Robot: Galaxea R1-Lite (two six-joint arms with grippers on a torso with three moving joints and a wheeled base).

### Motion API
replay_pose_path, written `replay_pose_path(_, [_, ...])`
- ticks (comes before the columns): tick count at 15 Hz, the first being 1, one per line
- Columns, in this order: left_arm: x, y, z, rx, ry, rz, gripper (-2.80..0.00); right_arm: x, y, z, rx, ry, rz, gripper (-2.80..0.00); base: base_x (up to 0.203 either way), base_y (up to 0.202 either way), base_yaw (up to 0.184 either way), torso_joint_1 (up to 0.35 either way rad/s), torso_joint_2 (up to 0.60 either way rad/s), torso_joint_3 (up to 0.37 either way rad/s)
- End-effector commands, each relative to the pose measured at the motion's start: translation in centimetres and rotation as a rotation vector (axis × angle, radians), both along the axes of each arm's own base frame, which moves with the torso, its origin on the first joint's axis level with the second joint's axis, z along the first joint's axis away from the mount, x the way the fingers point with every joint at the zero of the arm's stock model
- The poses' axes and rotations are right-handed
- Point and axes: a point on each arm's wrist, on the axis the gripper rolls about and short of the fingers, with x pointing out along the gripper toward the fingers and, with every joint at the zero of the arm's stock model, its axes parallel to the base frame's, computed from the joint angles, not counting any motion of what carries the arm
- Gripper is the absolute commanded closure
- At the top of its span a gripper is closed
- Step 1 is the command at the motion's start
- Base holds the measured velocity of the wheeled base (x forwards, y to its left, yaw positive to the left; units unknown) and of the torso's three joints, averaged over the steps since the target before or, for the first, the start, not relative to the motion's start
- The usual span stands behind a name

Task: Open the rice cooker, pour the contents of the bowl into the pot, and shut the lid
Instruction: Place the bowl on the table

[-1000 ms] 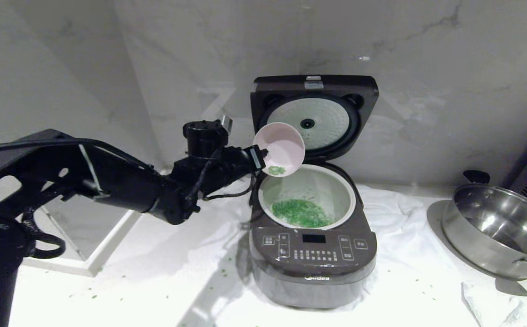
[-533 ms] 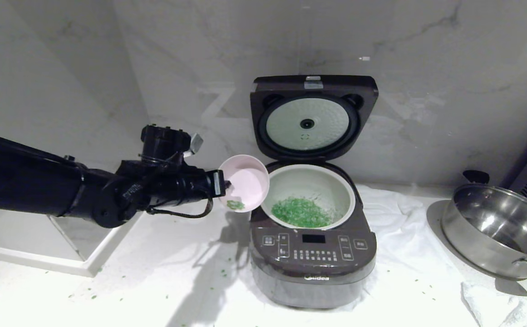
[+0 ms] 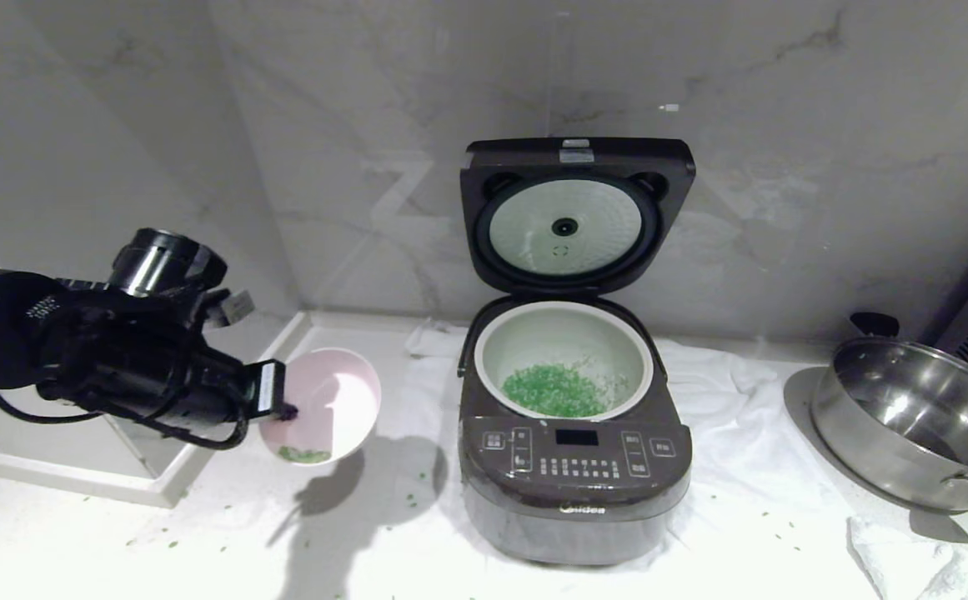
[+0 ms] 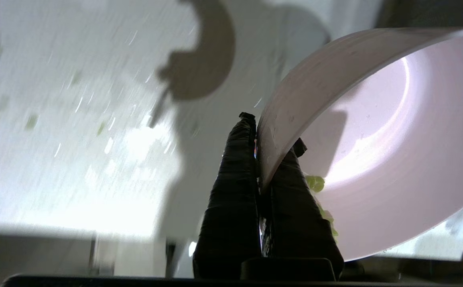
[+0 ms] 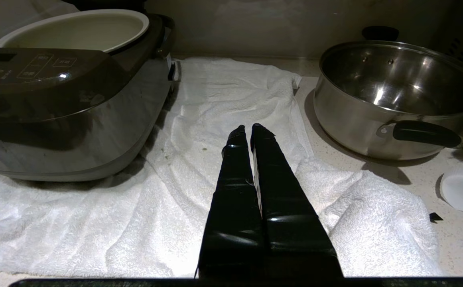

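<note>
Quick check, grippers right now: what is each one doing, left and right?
Left gripper: shut on the rim of the pink bowl, held beside the rice cooker.
Right gripper: shut, empty, above the white towel.

On my left wrist feed, the black left gripper [image 4: 269, 133] at lower centre pinches the rim of the small round pale pink bowl [image 4: 375, 159] filling the right side; a few bright green chopped bits [image 4: 315, 183] cling inside by one finger.
</note>
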Motion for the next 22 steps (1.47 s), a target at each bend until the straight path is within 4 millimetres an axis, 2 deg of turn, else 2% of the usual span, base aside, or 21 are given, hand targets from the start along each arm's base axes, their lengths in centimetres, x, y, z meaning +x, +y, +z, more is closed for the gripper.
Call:
replay_pose_path(1, [-2.4,2.4,-0.1,0.025,0.147,0.075,0.0,0.0,0.0,0.0,0.0,0.001,0.0,0.0,0.0,0.0,0.0,0.0,0.0,0.0])
replay_pose_path(6, [-4.3,7.0,-5.2,0.049,0.381,0.216,0.0,0.0,0.0,0.0,0.0,0.002,0.0,0.0,0.0,0.0,0.0,0.0,0.0,0.0])
replay_pose_path(12, [-3.4,11.8,-11.3,0.014,0.504,0.397,0.0,0.0,0.0,0.0,0.0,0.001,0.0,0.0,0.0,0.0,0.0,0.0,0.0,0.0])
replay_pose_path(14, [-3.4,14.1,-12.8,0.045,0.491,0.46,0.0,0.0,0.0,0.0,0.0,0.001,0.0,0.0,0.0,0.0,0.0,0.0,0.0,0.0])
replay_pose_path(17, [-4.5,17.2,-14.5,0.07,0.479,0.51,0.0,0.0,0.0,0.0,0.0,0.001,0.0,0.0,0.0,0.0,0.0,0.0,0.0,0.0])
replay_pose_path(19, [-5.4,19.1,-14.9,0.074,0.469,0.537,0.0,0.0,0.0,0.0,0.0,0.001,0.0,0.0,0.0,0.0,0.0,0.0,0.0,0.0])
replay_pose_path(22, [-5.9,20.2,-15.6,0.072,0.492,0.54,0.0,0.0,0.0,0.0,0.0,0.001,0.0,0.0,0.0,0.0,0.0,0.0,0.0,0.0])
